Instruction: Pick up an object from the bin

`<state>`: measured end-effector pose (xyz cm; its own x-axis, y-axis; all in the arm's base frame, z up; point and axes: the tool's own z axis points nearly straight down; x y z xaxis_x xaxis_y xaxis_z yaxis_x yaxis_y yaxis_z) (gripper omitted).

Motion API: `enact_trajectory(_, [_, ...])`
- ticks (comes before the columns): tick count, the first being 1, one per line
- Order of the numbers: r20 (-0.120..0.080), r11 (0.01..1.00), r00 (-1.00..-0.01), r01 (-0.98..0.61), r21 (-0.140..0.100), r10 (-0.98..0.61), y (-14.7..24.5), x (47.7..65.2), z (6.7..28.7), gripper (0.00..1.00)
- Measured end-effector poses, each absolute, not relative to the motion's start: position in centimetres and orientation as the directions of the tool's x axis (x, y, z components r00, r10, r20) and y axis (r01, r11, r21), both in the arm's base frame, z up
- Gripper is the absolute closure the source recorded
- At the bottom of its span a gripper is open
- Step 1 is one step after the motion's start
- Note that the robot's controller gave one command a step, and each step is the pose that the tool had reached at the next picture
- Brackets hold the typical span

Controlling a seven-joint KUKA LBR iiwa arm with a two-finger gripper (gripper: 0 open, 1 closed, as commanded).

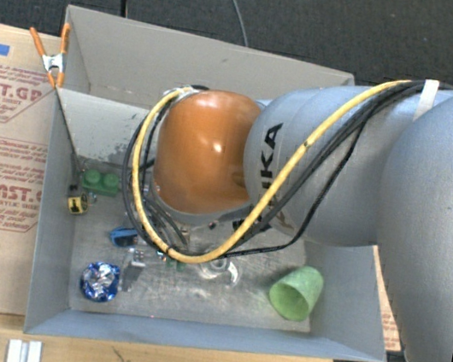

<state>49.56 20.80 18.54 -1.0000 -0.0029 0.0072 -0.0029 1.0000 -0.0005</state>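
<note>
Orange wrist cover [206, 150] mostly hides your gripper [184, 262] low in the bin [231, 55], so you cannot tell if its jaws are apart; nothing looks picked yet, a small blue piece [121, 235] lying just beside them.

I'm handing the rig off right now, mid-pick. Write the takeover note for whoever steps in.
Gripper: low over the floor of the bin, mid-bin, beneath the orange wrist cover; grip state hidden, nothing seen held.
Things: small blue piece nearest, just left of it; shiny blue ball front left; dark green block and small yellow piece at the left wall; pale green cup on its side, front right.
Done: arm down in the bin. Left: grasp one thing, lift it out.
</note>
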Motion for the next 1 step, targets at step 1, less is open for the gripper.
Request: enact_trajectory(1, [-0.015,0.997,-0.997,-0.077,0.005,-0.077,22.96,48.39,7.14,0.00])
